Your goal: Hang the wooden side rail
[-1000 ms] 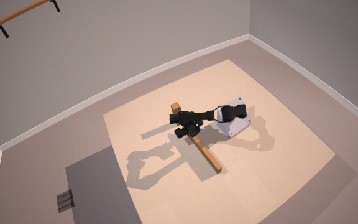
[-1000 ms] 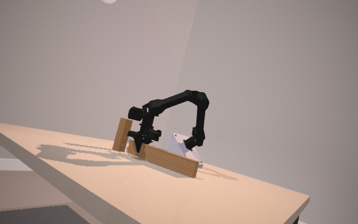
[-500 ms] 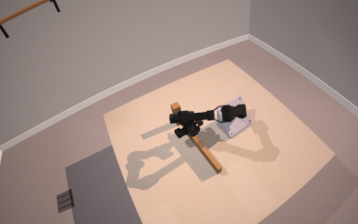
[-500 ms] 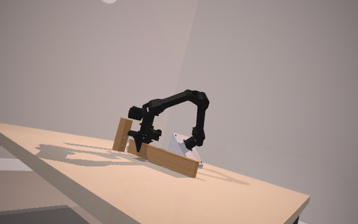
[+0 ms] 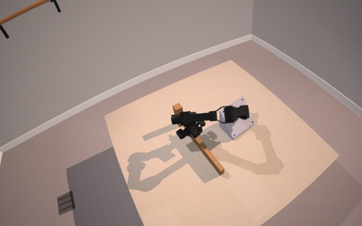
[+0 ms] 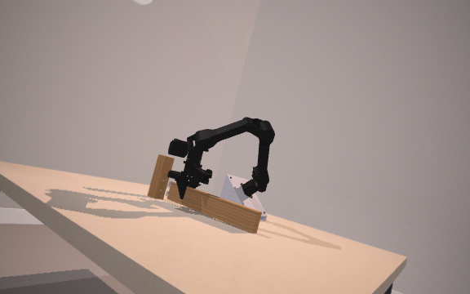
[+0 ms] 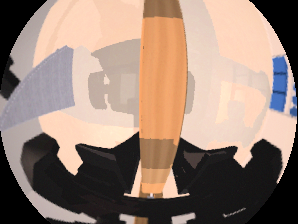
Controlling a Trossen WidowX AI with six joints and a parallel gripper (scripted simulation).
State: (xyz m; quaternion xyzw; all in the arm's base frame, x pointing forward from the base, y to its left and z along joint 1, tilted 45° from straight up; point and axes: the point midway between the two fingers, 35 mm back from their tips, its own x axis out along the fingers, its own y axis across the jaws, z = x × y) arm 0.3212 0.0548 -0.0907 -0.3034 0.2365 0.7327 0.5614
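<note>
The black claw [image 5: 191, 129] [image 6: 183, 189] [image 7: 154, 131] is pinching the wooden side rail [image 5: 210, 154] [image 6: 227, 210] [image 7: 162, 80] near the end that is facing the headboard post [image 5: 177, 108] [image 6: 159, 177], one finger pressing on each broad side. The rail is standing on edge, its length running away from the post across the pale desk [image 5: 294, 141] [image 6: 300, 253] [image 7: 110, 25], and its far end is reaching down to the desk top. The post is standing upright, just beside the rail's gripped end. Small steel hooks [image 6: 168, 189] are showing at that end in the exterior view, pointing toward the post; whether they are touching the pins is too small to tell. The arm [image 5: 204, 117] [image 6: 228, 130] is arching over from a pale grey wedge-shaped mount [image 5: 231, 130] [image 6: 231, 189] [image 7: 50, 90], which is sitting off to one side of the rail, and the claw is pointing down at the wood. Shadows of the arm are spreading over the desk on both sides of the rail.
</note>
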